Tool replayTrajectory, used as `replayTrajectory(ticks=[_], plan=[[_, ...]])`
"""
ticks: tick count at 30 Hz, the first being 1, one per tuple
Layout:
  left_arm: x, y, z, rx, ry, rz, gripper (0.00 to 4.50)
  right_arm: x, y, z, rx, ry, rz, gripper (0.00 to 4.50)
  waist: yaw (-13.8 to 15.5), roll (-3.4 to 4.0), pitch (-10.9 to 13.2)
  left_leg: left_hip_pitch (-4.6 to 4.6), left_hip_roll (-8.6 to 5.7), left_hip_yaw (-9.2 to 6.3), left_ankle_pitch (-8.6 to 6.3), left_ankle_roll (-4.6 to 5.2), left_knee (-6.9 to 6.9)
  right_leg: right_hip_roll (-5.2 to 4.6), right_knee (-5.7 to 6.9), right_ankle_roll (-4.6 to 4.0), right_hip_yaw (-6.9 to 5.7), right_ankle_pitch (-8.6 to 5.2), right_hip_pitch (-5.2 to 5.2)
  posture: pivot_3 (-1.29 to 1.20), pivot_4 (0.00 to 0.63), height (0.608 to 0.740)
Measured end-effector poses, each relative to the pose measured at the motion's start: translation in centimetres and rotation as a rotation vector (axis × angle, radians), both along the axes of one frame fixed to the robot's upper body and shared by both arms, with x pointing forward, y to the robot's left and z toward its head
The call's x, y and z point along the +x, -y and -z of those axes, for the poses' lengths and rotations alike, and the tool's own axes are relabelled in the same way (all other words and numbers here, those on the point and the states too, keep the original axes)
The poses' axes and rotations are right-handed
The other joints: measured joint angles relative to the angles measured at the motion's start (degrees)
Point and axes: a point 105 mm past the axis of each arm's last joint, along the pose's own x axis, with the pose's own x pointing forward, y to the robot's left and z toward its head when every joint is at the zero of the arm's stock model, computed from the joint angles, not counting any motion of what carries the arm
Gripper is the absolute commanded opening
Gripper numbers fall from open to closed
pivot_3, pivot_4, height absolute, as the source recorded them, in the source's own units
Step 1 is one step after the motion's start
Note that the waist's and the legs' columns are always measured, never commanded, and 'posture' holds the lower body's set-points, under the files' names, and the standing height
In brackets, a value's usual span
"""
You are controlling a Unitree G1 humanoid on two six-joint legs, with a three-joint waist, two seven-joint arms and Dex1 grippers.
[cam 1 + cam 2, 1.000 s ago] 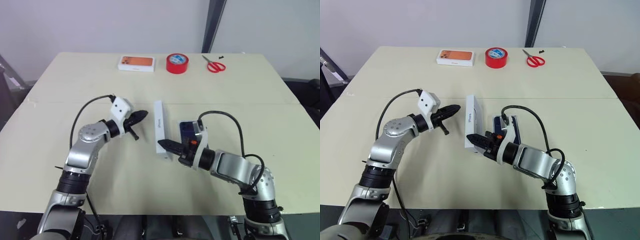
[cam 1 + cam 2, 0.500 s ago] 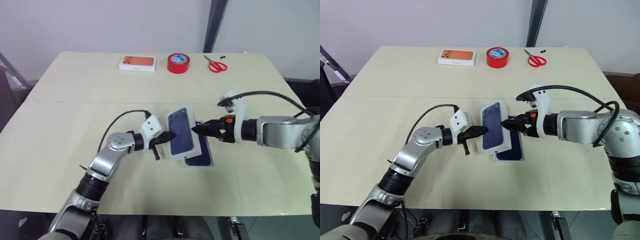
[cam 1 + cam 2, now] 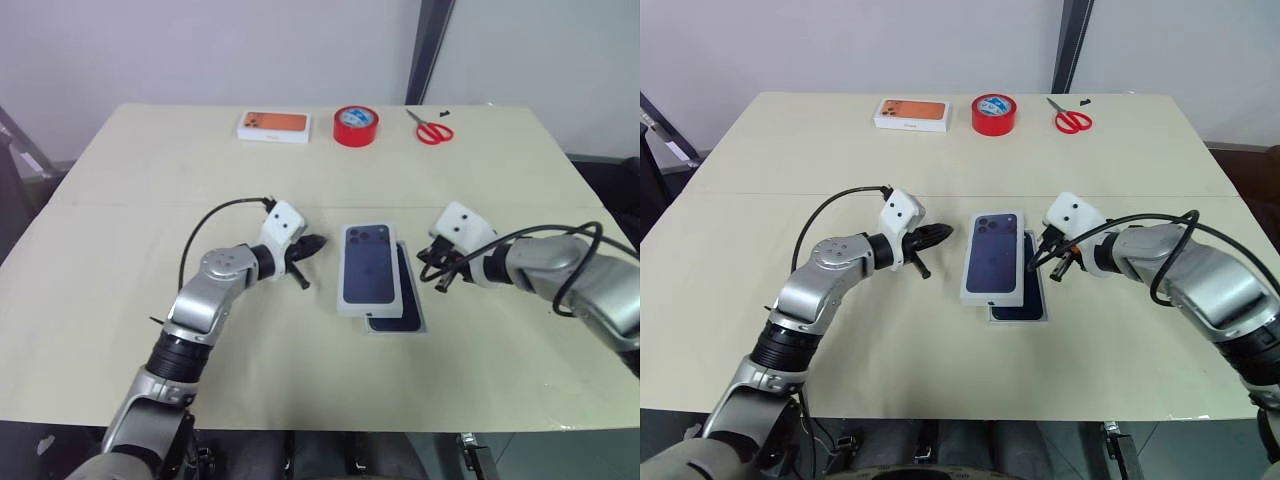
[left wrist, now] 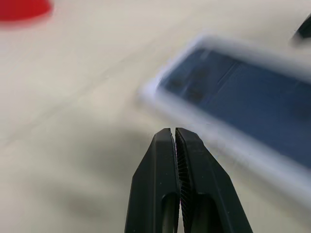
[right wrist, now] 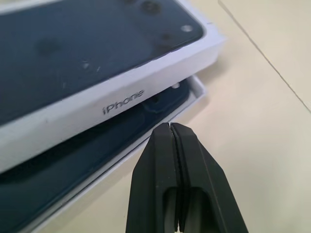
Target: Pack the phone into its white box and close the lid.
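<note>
"iPhone" is printed on the side of the lid [image 5: 97, 58], dark-blue phone picture on top. The lid lies askew over the white box [image 3: 416, 322], whose right and near edges stick out; the phone [image 5: 73, 165] sits inside, mid-table. Left gripper [image 3: 314, 244] clenched empty, just left of the lid. Right gripper [image 3: 1039, 259] clenched empty, at the box's right edge. Orange-phone box [image 3: 274, 125], red tape roll [image 3: 355, 126] and scissors [image 3: 430, 129] line the far edge; open tabletop [image 3: 120, 250] all round.

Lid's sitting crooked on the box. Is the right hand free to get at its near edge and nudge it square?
Probably yes. The right hand, shut and empty, sits just beside the lid, with nothing between them; the phone shows beneath.
</note>
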Motion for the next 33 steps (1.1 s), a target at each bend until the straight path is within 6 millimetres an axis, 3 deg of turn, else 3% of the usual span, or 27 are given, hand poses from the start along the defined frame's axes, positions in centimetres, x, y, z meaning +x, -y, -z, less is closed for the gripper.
replayTrajectory(ticks=[4, 9, 23, 33], plan=[[-0.8, 0.7, 2.3, 0.094, -0.076, 0.039, 0.15, 0.0, -1.5, 1.0, -0.009, 0.003, -0.064, 0.05, 0.37, -0.01, 0.01, -0.02, -0.03, 0.00, 0.00, -0.01, 0.01, -0.05, -0.03, 0.00, 0.00, 0.00, 0.01, 0.00, 0.150, 0.729], [-1.5, 3.2, 2.4, 0.065, -0.099, 0.109, 0.15, 0.0, -2.0, 1.2, -0.027, 0.005, -0.096, 0.05, 1.08, -0.01, 0.01, -0.02, -0.05, 0.00, 0.00, -0.01, 0.01, -0.09, -0.05, 0.00, 0.00, 0.00, 0.01, 0.00, 0.150, 0.729], [-4.3, 6.0, 1.3, -0.004, -0.157, 0.323, 0.15, -1.7, 1.0, 0.8, -0.087, -0.043, -0.085, 0.05, 1.23, -0.01, 0.00, -0.02, -0.06, 0.00, 0.00, -0.02, 0.01, -0.12, -0.07, -0.01, 0.01, -0.01, 0.02, 0.00, 0.150, 0.729], [-4.3, 6.5, 1.4, 0.013, -0.156, 0.339, 0.15, -1.5, 1.2, 1.1, -0.092, -0.036, -0.061, 0.05, 1.32, -0.01, 0.00, -0.02, -0.08, 0.00, 0.00, -0.02, 0.01, -0.11, -0.07, -0.01, 0.00, 0.00, 0.02, 0.00, 0.150, 0.729]])
